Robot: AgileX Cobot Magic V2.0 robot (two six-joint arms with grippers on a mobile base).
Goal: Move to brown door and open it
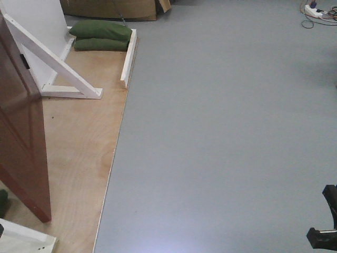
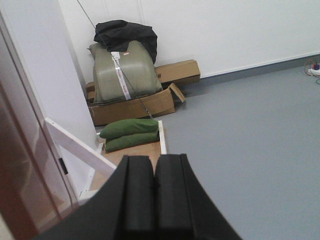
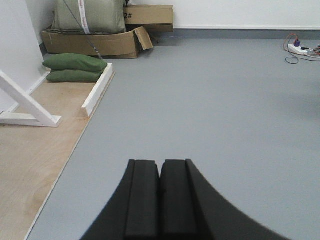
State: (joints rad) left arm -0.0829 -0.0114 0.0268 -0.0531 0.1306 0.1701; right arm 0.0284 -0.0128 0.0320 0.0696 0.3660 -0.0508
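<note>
The brown door (image 1: 21, 132) stands at the far left of the front view, glossy reddish-brown, with its narrow edge turned toward me over the plywood base (image 1: 79, 142). Its handle is out of view. In the left wrist view the brown door (image 2: 15, 175) fills the left edge, and my left gripper (image 2: 154, 162) is shut on nothing, just right of it. My right gripper (image 3: 160, 167) is also shut and empty, held over the grey floor (image 3: 210, 100), well right of the door. A black part of the right arm (image 1: 325, 221) shows at the lower right of the front view.
A white brace frame (image 1: 58, 71) slants behind the door on the plywood. Green sandbags (image 1: 100, 36) lie at its far end beside a white rail (image 1: 128, 60). Cardboard boxes (image 2: 145, 102) and a bundled bag (image 2: 122, 70) stand against the wall. A power strip (image 3: 299, 48) lies far right.
</note>
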